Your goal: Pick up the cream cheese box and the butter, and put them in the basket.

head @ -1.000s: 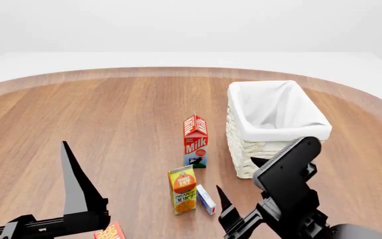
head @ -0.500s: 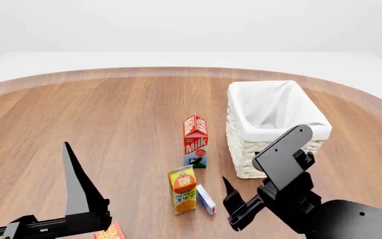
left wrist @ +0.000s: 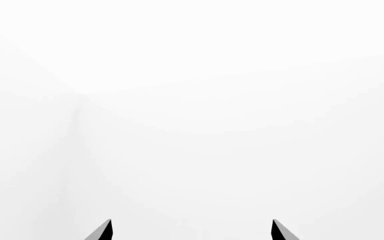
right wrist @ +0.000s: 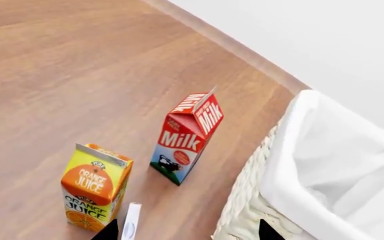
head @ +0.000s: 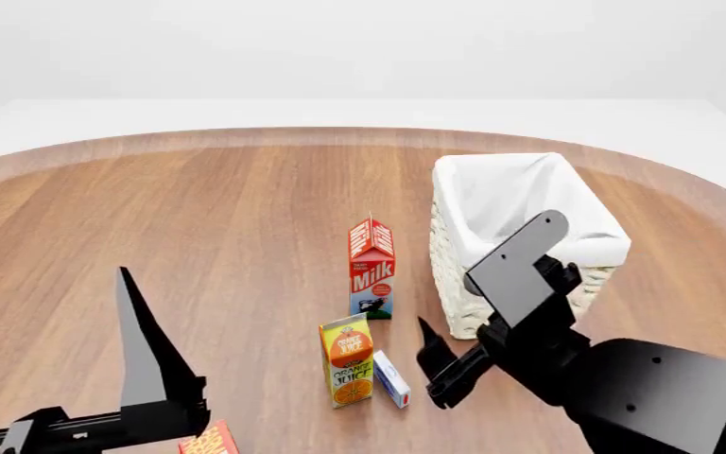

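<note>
Cream cheese box (head: 392, 379) stands on desk (head: 212, 236) just beside juice carton (head: 347, 361), likely light and stiff; take its flat faces with your right hand (head: 431, 364), spread wide and empty.

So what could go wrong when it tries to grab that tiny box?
The cream cheese box stands right beside the orange juice carton, so the right gripper, closing in on it, might knock the carton over. The milk carton and the basket crowd that same spot, leaving little room. The butter sits half out of the head view under the left arm, so it is hard to see.
</note>
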Available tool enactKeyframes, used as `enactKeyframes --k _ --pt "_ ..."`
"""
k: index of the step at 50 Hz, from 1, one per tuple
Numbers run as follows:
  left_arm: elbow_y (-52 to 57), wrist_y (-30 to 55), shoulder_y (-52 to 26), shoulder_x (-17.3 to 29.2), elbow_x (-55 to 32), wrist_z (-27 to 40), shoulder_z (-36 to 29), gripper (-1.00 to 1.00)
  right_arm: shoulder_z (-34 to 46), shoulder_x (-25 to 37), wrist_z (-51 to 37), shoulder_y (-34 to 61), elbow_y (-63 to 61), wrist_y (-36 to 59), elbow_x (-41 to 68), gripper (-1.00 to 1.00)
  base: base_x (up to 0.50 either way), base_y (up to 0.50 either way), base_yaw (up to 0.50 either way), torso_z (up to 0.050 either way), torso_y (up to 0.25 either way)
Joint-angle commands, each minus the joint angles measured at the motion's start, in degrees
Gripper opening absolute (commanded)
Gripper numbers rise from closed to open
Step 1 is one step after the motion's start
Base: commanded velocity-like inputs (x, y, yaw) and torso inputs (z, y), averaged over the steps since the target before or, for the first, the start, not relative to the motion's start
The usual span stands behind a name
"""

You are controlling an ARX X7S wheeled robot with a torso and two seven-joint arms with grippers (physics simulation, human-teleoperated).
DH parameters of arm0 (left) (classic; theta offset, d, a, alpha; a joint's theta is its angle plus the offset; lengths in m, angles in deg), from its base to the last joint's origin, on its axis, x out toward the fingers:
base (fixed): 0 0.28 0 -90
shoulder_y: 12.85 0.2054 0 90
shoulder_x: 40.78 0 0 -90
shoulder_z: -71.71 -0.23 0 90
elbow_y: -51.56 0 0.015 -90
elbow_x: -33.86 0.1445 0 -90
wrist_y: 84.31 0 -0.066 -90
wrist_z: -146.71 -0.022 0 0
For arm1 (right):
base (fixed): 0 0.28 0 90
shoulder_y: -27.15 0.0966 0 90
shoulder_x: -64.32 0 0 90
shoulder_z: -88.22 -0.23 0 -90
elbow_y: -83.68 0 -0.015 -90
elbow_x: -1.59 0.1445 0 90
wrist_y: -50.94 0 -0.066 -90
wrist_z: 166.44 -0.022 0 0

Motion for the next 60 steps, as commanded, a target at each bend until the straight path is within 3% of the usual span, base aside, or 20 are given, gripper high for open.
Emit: enactKeyframes --k 1,60 --pt "0.1 -1.3 0.2 -0.7 1.1 -0.5 1.2 1.0 1.4 -1.5 2.8 2.4 3.4 -1.3 -3.0 1.0 0.0 0.0 0.0 0.0 0.0" --pt "-2.1 -3.4 0.2 0.4 1.4 1.0 0.1 1.0 10.5 -2.7 5.6 -2.3 10.3 -8.4 -9.4 1.0 0.0 0.0 0.0 0.0 0.0"
